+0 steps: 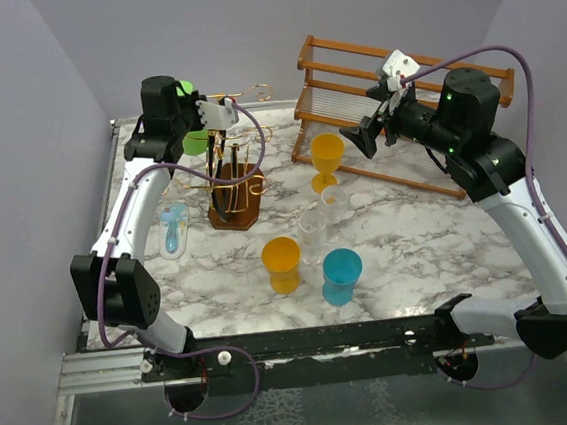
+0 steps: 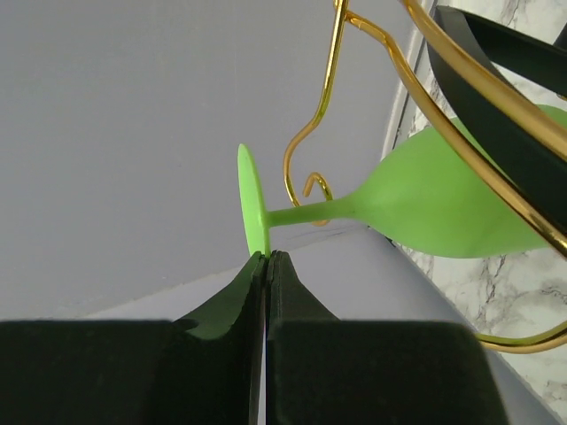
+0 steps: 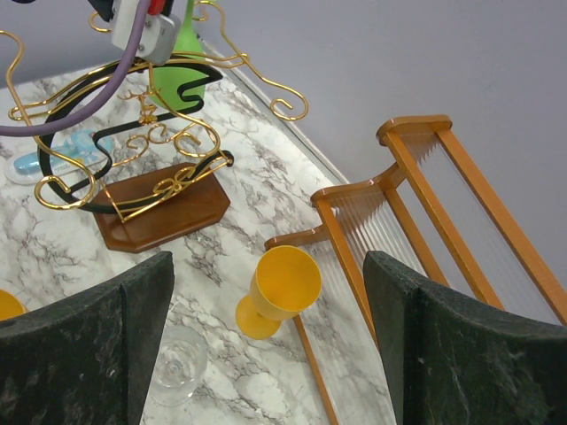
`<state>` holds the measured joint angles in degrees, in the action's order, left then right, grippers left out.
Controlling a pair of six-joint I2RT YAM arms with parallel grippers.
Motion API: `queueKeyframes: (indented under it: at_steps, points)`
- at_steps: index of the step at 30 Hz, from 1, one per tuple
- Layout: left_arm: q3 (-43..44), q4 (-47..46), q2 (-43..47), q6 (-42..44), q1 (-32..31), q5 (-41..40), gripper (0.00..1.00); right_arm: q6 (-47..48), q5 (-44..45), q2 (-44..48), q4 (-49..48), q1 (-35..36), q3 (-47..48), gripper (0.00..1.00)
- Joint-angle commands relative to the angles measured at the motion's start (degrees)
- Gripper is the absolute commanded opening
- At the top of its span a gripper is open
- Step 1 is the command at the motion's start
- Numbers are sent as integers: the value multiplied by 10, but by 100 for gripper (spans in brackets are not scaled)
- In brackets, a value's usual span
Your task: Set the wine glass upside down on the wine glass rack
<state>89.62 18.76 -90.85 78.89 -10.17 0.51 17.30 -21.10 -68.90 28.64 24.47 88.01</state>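
Observation:
The green wine glass (image 2: 425, 208) lies close to the gold wire of the wine glass rack (image 1: 235, 209), its stem crossing just below a curled arm end (image 2: 312, 184). My left gripper (image 2: 267, 257) is shut on the rim of the glass's foot (image 2: 252, 208). From above, the left gripper (image 1: 192, 99) is over the rack's far left side and the green bowl (image 1: 194, 141) hangs among the wires. The rack's dark wooden base (image 3: 159, 212) stands on the marble. My right gripper (image 3: 268, 266) is open and holds nothing, high above a yellow glass (image 3: 283, 288).
A brown wooden slatted rack (image 1: 392, 91) stands at the back right. On the marble are a yellow glass (image 1: 328, 158), two clear glasses (image 1: 316, 231), an orange glass (image 1: 281, 261), a blue glass (image 1: 342, 272), and a pale blue item (image 1: 173, 226) at the left.

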Motion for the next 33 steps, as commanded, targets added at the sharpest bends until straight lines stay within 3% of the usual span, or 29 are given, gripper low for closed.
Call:
queueKeyframes:
  at_steps: [1,15,33]
  points:
    - [30,-9,-13,7,-4,27,0,5,-9,-4,-17,1,-1,87]
    - [60,-35,-50,8,-9,15,0,7,-17,-1,-17,1,-4,88]
    - [107,-8,-100,4,-9,-66,0,8,-23,7,-17,1,-8,88]
